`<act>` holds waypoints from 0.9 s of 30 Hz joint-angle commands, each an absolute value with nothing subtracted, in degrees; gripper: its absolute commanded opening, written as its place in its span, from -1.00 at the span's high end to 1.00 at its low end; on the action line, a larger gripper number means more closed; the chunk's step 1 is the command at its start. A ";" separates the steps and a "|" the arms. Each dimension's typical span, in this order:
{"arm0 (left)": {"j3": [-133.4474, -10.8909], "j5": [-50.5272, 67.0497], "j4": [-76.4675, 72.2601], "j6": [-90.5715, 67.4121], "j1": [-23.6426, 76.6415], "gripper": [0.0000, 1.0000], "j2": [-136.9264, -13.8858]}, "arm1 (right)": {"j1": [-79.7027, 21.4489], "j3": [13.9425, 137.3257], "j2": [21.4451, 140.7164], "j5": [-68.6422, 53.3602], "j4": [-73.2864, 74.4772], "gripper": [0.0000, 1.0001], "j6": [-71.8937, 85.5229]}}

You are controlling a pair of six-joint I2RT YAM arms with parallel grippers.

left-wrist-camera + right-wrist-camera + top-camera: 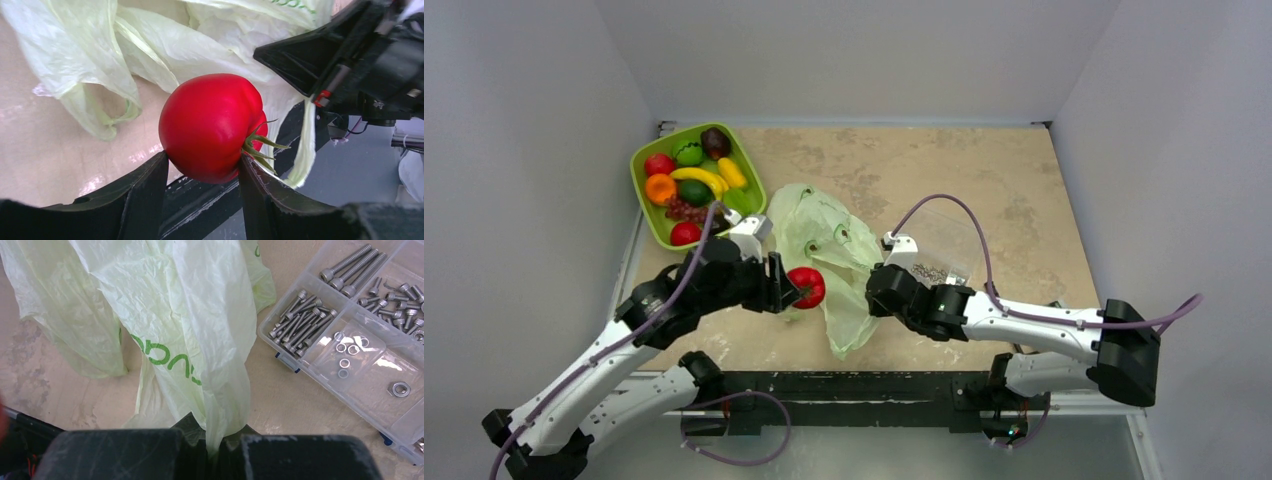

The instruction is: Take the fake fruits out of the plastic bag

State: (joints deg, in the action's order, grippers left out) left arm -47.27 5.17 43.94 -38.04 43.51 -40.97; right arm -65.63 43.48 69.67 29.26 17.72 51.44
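Plastic bag pinched by right hand, red fruit gripped by left hand — mottled beige table.

place: robot lab bench | evidence: plain white walls around tabletop; compartment box of screws

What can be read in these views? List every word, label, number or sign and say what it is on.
Green lettering on the plastic bag, right wrist view: creased and apparently mirrored, no word readable.
Green letters on the same bag, left wrist view: cut off by the top of the frame, unreadable.
Red fruit and clear box of screws: no text visible.
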 commanded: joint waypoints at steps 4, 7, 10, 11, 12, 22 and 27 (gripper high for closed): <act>-67.82 -13.24 57.17 -27.90 38.84 0.97 -44.91 | -65.83 42.56 66.66 30.99 16.21 1.00 52.10; -70.73 -18.88 55.51 -24.83 33.01 1.00 -48.23 | -65.83 43.08 66.50 30.82 16.24 1.00 50.97; -69.93 -20.86 48.31 -21.76 24.91 1.00 -51.24 | -65.85 43.69 66.57 30.55 15.84 1.00 49.62; -69.83 -19.89 46.22 -21.42 22.09 1.00 -52.75 | -65.83 43.89 66.72 30.36 15.72 1.00 49.45; -69.71 -18.22 44.22 -21.55 18.93 1.00 -54.42 | -65.84 44.08 66.95 30.26 15.73 1.00 49.15; -72.76 -4.65 34.26 -27.48 -0.82 1.00 -77.50 | -65.83 44.96 68.62 28.17 14.37 1.00 49.12; -75.81 4.26 35.48 -28.87 -5.85 0.92 -86.22 | -65.83 45.35 68.73 27.14 13.70 1.00 49.14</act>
